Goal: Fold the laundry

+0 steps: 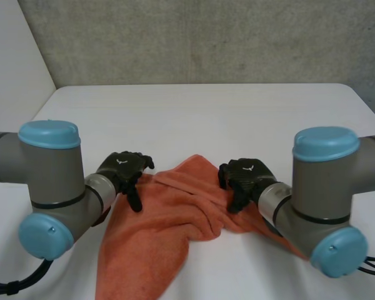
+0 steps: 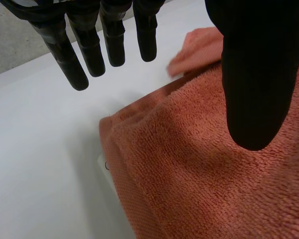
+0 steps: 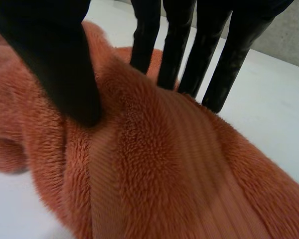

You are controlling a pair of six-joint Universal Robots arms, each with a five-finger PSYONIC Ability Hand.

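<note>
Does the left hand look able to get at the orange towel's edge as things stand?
Probably yes. The left hand is open right at the edge of the orange towel, thumb over the cloth, fingers over the bare table, nothing in between.

This looks like a robotics lab or test cell. A plain white tabletop (image 1: 206,112) stands against a bare grey concrete wall (image 1: 206,37), with a white panel (image 1: 12,56) at one side. Two grey arms with light-blue caps reach over it, the left arm (image 1: 50,181) and the right arm (image 1: 325,187), and an orange terry towel (image 1: 156,237) lies between them.
</note>
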